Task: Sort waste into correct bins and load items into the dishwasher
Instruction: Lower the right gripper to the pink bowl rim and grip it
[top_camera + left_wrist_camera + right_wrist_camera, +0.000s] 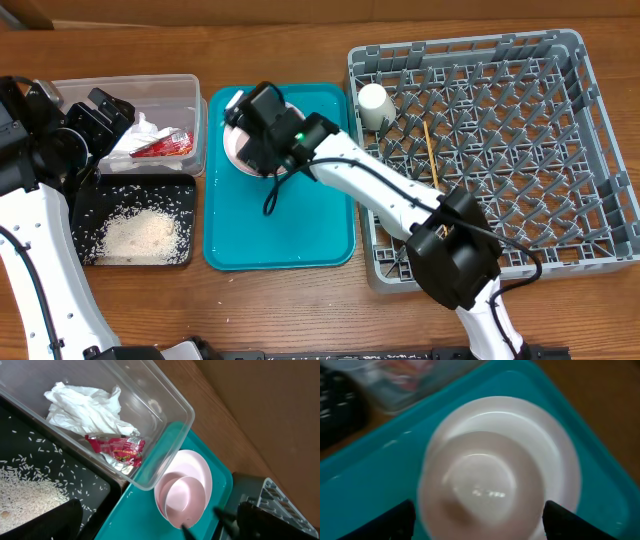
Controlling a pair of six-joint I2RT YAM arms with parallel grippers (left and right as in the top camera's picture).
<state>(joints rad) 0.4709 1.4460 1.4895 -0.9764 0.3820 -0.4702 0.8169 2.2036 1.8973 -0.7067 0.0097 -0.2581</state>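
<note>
Your right gripper (480,521) spreads wide above the pink bowl (479,485) (nested on its plate (555,445)) — probably to straddle it; left gripper (112,112) also released.

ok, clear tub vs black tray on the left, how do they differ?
The clear tub is see-through; the black tray is opaque. The tub has taller walls; the tray is shallower. The tub holds a red-and-white wrapper and crumpled white paper; the tray holds loose rice. Both are rectangular and sit next to each other, left of the teal tray.
</note>
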